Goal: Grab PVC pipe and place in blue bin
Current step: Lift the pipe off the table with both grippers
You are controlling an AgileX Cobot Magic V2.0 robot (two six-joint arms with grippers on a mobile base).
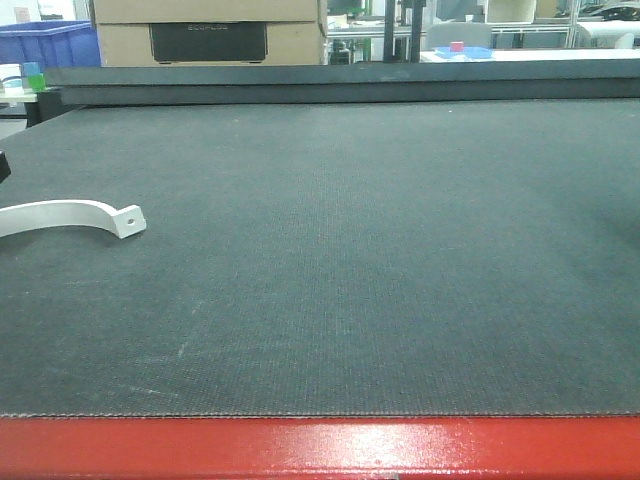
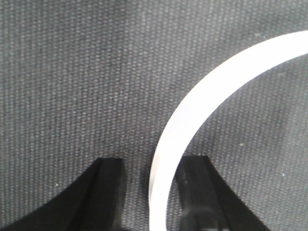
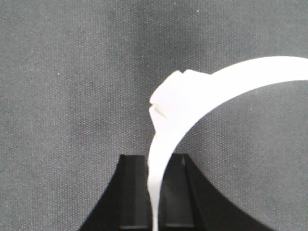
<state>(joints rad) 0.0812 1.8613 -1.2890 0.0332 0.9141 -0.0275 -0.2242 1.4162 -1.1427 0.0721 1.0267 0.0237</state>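
Dark counter (image 1: 350,250), blue bin (image 1: 50,45) sitting behind, is carrying a PVC arc (image 1: 70,212); left pincer (image 2: 152,161) straddling it agape, right pincer (image 3: 156,159) clamping second arc (image 3: 192,96).

The left gripper (image 2: 153,162) reached into its wrist view from 6 o'clock. Its two black fingers (image 2: 108,192) stood apart. A white curved strip (image 2: 192,110) ran through the gap, close against the finger at 5 o'clock and clear of the one at 7 o'clock. The right gripper (image 3: 155,159) also entered from 6 o'clock, its fingers drawn close and pinching a white PVC piece (image 3: 192,96) between them.
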